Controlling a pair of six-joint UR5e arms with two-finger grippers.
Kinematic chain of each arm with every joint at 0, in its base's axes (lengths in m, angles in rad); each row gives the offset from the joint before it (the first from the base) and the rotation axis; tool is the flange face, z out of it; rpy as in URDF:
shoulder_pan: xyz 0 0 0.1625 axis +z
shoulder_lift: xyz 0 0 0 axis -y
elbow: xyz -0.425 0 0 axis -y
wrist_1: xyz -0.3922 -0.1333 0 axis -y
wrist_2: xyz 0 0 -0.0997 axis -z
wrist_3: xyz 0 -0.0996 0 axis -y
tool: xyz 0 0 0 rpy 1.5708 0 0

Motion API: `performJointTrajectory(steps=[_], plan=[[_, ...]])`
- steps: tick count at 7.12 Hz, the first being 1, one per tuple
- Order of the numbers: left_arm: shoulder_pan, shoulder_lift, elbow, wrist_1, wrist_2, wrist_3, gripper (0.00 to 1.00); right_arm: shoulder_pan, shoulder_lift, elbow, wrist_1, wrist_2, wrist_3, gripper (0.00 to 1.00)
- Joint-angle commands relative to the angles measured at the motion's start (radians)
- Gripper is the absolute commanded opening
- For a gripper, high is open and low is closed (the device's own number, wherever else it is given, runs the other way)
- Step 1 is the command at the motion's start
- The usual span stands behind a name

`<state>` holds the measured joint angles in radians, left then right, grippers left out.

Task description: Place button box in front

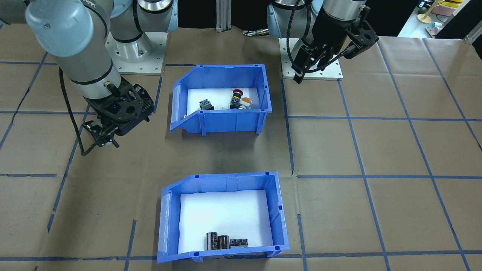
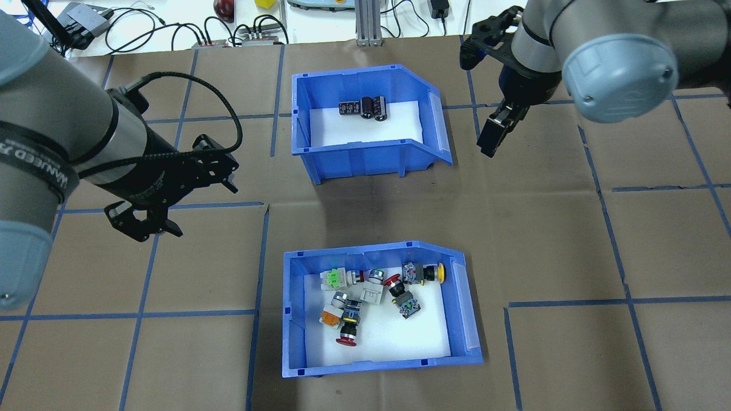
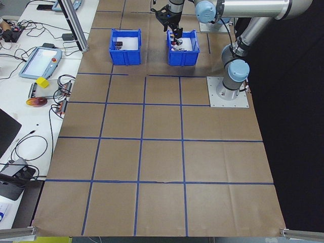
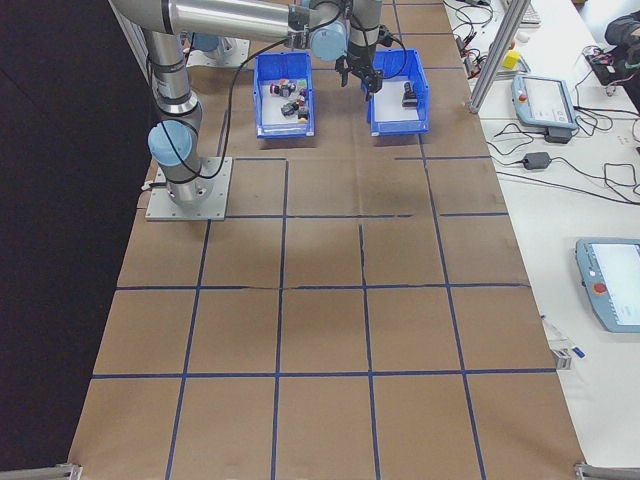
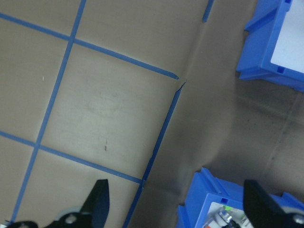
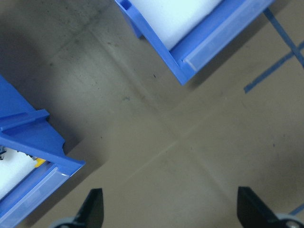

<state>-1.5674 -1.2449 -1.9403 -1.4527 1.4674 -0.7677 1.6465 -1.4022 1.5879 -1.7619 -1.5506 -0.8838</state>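
Note:
The button box (image 2: 294, 319) is a blue bin (image 1: 233, 122) with white foam that holds several switches (image 2: 365, 297) in red, yellow, orange and green. It stands in the row nearest the robot. My left gripper (image 2: 145, 228) hovers open to the box's left, well apart from it. The left wrist view shows its fingers spread wide (image 5: 178, 209) with a corner of the box (image 5: 209, 199) below. My right gripper (image 2: 492, 140) hangs open and empty to the right of both bins. In the right wrist view the box's corner (image 6: 33, 137) lies at the left.
A matching blue bin (image 2: 365, 157) with dark capacitors (image 2: 365, 108) stands in the far row, in line with the button box (image 1: 226, 184). Brown paper with blue tape lines (image 2: 257, 285) covers the table. Cables and devices (image 2: 245, 34) lie beyond the far edge.

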Motion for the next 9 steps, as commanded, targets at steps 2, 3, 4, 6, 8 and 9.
performJointTrajectory(steps=[2, 3, 4, 6, 8, 9], plan=[[-0.17, 0.108, -0.164, -0.001, -0.012, -0.568, 0.99, 0.149, 0.115, -0.087, -0.017, 0.004, -0.231, 1.0], [-0.247, 0.122, -0.225, 0.023, -0.01, -0.7, 0.99, 0.183, 0.162, -0.118, -0.062, 0.01, -0.266, 1.0], [-0.334, 0.125, -0.317, 0.202, -0.013, -0.855, 0.99, 0.221, 0.222, -0.168, -0.062, 0.01, -0.274, 1.0], [-0.449, 0.124, -0.437, 0.441, -0.013, -1.148, 0.99, 0.3, 0.346, -0.299, -0.065, -0.005, -0.273, 1.0], [-0.519, 0.101, -0.453, 0.434, -0.015, -1.299, 0.99, 0.323, 0.432, -0.358, -0.07, -0.023, -0.276, 1.0], [-0.536, 0.067, -0.466, 0.442, -0.009, -1.382, 0.99, 0.326, 0.453, -0.356, -0.07, -0.022, -0.274, 1.0]])
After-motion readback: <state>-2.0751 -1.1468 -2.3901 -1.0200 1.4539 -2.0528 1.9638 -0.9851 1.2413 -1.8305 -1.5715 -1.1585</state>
